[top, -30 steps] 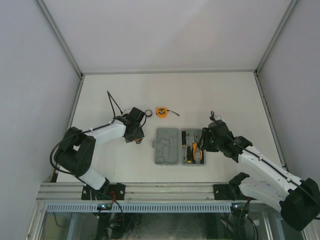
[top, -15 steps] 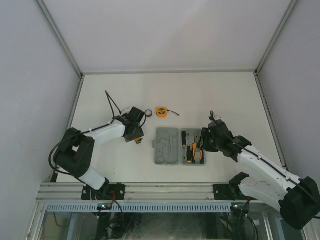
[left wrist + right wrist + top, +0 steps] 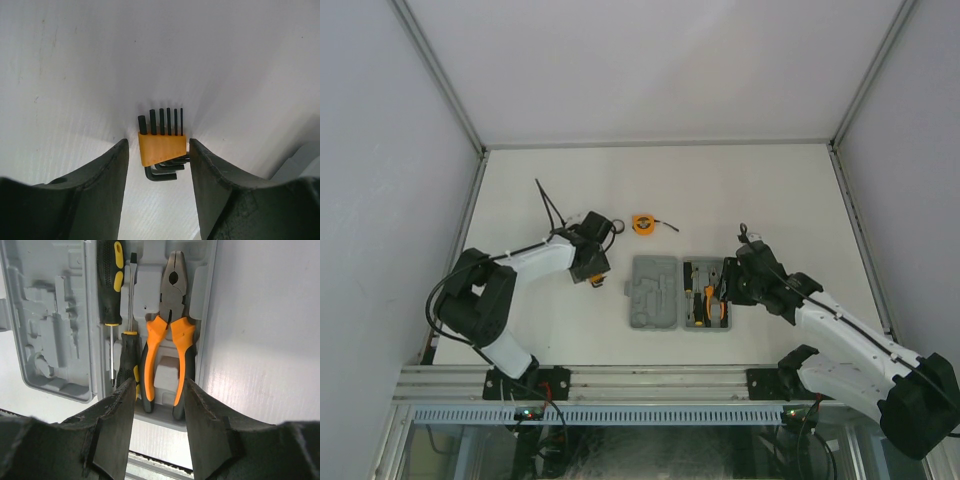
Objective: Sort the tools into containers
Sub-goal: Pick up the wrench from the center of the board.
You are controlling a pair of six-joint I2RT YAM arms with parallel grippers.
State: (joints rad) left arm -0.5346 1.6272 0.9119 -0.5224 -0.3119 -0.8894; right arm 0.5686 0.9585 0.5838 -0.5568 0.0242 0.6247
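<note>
The orange hex-key set [image 3: 161, 145] lies on the white table between the fingers of my open left gripper [image 3: 158, 152]; its bent black keys reach the right finger. From above, the set [image 3: 597, 281] shows just below the left gripper [image 3: 592, 264]. The grey tool case [image 3: 655, 292] lies open. Its right half holds the orange-and-black pliers [image 3: 170, 340] and two black-and-yellow screwdrivers [image 3: 110, 280] [image 3: 127, 360]. My right gripper [image 3: 159, 390] is open and empty over the pliers' handles. The tape measure [image 3: 642, 224] and the black ring [image 3: 616, 227] lie behind the case.
The case's left half [image 3: 55, 315] has empty moulded recesses. A black cable [image 3: 550, 205] rises from the left arm. Grey walls enclose the table on three sides. A metal rail [image 3: 650, 385] runs along the near edge.
The left gripper has shifted slightly around the hex-key set. The right arm has not moved.
</note>
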